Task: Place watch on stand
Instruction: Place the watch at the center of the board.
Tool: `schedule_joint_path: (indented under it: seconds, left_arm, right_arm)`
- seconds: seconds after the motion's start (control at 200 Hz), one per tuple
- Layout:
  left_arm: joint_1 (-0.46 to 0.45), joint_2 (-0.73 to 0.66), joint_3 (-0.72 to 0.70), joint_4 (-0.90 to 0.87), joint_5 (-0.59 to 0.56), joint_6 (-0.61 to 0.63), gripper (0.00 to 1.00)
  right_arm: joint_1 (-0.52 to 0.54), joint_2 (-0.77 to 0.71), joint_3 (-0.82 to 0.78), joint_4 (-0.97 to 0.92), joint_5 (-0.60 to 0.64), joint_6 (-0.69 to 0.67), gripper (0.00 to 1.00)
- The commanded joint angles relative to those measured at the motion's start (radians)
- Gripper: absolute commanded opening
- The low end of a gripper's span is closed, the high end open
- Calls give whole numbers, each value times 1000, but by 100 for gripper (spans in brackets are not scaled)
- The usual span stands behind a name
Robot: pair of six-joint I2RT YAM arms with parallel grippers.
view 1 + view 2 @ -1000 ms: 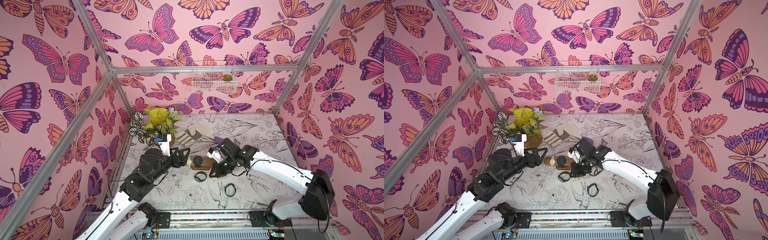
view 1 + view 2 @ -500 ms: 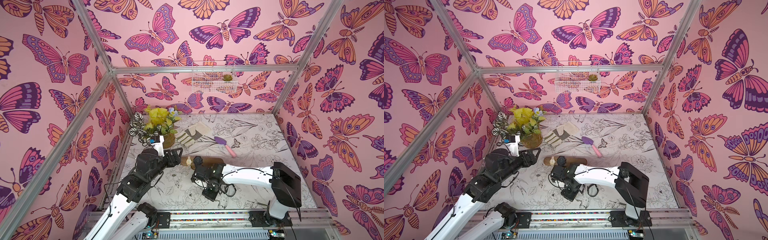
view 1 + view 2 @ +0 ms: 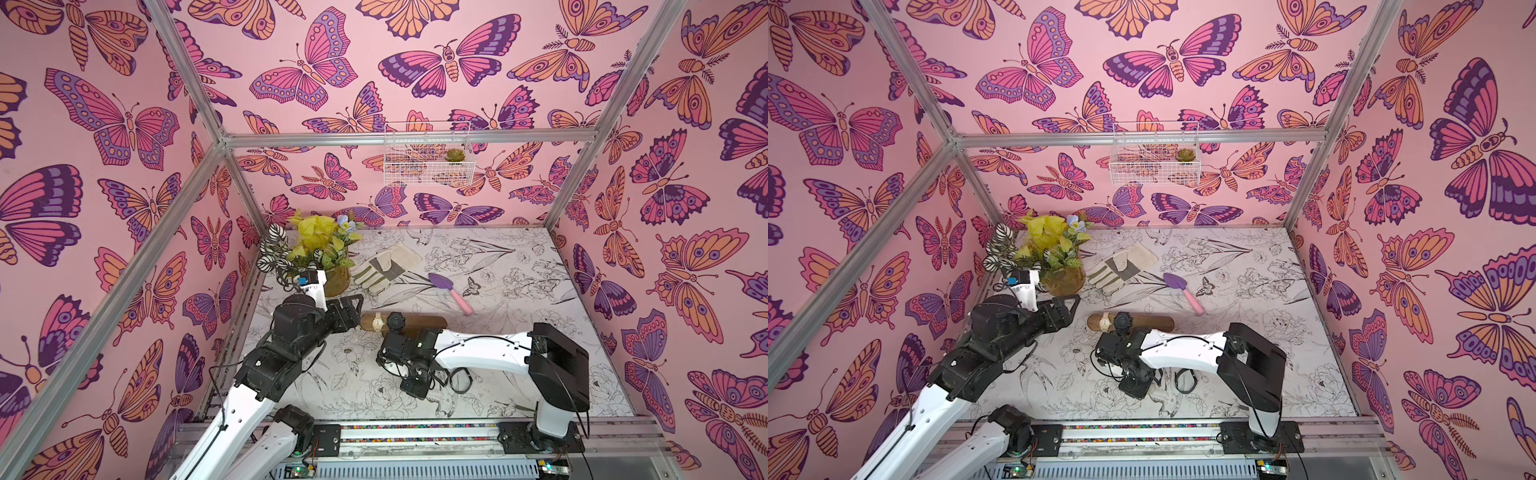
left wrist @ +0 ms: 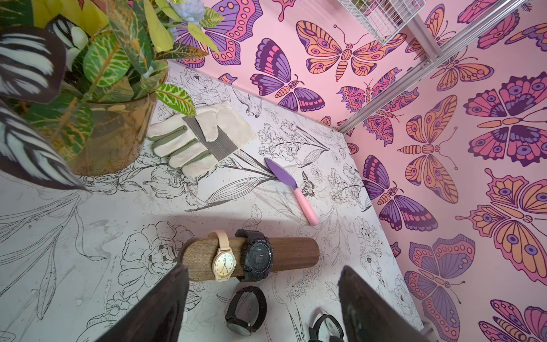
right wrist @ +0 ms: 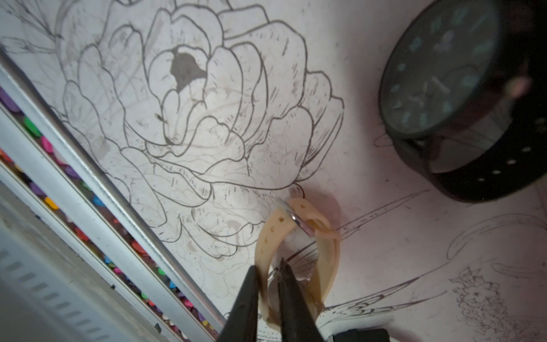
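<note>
The right gripper (image 5: 268, 266) had swung off the stand (image 3: 424, 322) to the table (image 3: 498, 266) on its robot side, jaws narrowly parted astride the strap of the peach watch (image 5: 331, 259) (pinched or not, I couldn't tell). A cream watch (image 4: 224, 263) and a black digital watch (image 4: 257, 260) ringed the stand's left half. Its right half was bare, room enough for a third. The left gripper (image 3: 351, 311) gaped empty off the stand's left end.

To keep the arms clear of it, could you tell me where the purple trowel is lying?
In both top views the purple trowel lies on the table beyond the stand, right of the glove.
</note>
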Motion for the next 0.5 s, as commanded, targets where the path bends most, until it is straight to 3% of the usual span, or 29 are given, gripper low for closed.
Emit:
schedule_joint_path:
  seconds: [0.0,0.28,0.371,0.491]
  left_arm:
    - [12,-4,-10,-22,14,1,81]
    - [23,5,-22,-60,30,-5,77]
    - [23,13,-22,-65,57,-7,67]
    - [21,48,-16,-74,120,-7,50]
  right_arm:
    - [9,-40,10,7,-32,-11,21]
    - [-28,-222,-70,57,-191,57,26]
    - [-73,-299,-140,99,-222,107,24]
    - [-177,-383,-258,156,-259,182,13]
